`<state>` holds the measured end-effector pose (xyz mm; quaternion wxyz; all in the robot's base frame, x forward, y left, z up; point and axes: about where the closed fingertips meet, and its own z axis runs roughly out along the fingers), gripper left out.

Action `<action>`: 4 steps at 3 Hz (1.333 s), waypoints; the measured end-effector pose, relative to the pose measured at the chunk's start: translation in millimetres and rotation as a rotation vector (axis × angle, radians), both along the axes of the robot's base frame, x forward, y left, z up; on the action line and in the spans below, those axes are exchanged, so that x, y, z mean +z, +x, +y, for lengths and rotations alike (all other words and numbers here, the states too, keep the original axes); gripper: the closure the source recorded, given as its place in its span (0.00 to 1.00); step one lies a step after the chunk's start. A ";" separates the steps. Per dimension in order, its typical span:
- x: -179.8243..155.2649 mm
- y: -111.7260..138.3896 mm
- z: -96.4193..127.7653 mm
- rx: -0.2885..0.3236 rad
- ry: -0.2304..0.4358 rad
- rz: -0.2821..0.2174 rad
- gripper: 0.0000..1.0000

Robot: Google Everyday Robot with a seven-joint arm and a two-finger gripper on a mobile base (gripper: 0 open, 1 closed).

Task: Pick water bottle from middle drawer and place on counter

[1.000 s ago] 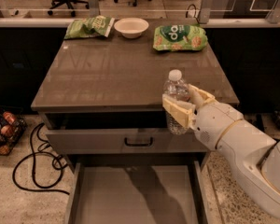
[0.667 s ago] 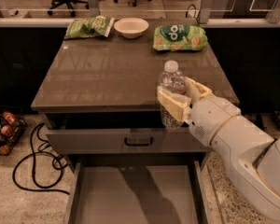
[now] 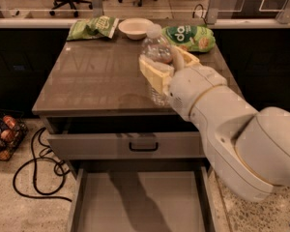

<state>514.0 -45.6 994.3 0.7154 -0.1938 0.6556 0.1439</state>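
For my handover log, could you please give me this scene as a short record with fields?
gripper: shut on bottle, above counter's front right
bottle: upright, capped, out of the drawer
counter: bowl and green bags at the back
middle drawer: open, bare floor showing
bottle touching counter: cannot tell

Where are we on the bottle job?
Pick looks done: the open middle drawer has a bare floor. In hand: the tool, above the counter near its front edge, is shut on the water bottle, which is upright. Whether its base touches the top is unclear. Left: set it down and release.
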 end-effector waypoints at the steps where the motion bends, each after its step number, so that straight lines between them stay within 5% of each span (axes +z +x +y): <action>1: 26.1 35.7 14.8 -0.046 -0.006 0.000 1.00; 2: 37.3 80.2 39.8 -0.071 -0.024 0.027 1.00; 4: 31.8 89.5 38.0 -0.060 -0.022 0.020 1.00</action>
